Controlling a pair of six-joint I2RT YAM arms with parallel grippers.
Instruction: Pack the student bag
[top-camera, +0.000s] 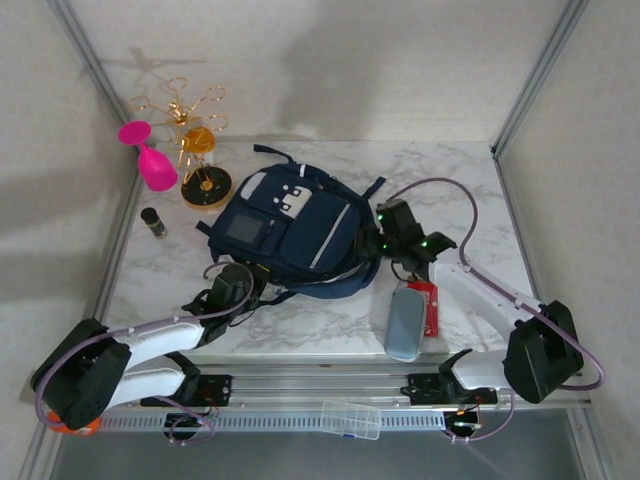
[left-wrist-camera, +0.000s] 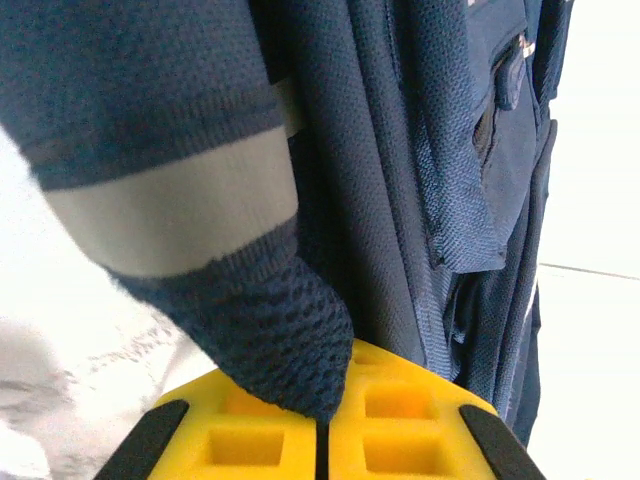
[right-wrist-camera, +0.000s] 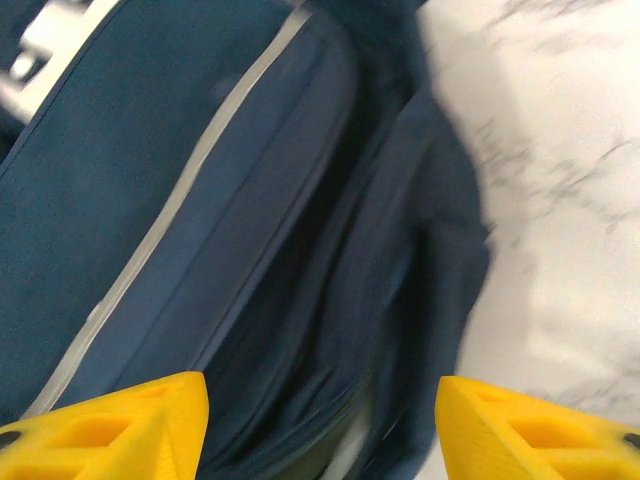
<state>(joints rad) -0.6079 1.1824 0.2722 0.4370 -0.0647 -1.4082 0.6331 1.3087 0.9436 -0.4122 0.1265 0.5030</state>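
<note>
Student bag (top-camera: 290, 232) lies flat mid-table. My left gripper (left-wrist-camera: 322, 440), at the bag's 7 o'clock corner, is pinched tight on a fold of its navy knit trim. My right gripper (right-wrist-camera: 322, 425), at the bag's 3 o'clock edge, has its fingers wide apart over a dark fold and holds nothing.

Risks:
- The left pinch has only the tip of the fabric. A hard pull could slip it free.
- The right fingers may catch a loose strap instead of the opening's lip.
- The grey pencil case (top-camera: 404, 320) at 5 o'clock lies beside my right forearm. A sweep could push it off the near edge.
</note>
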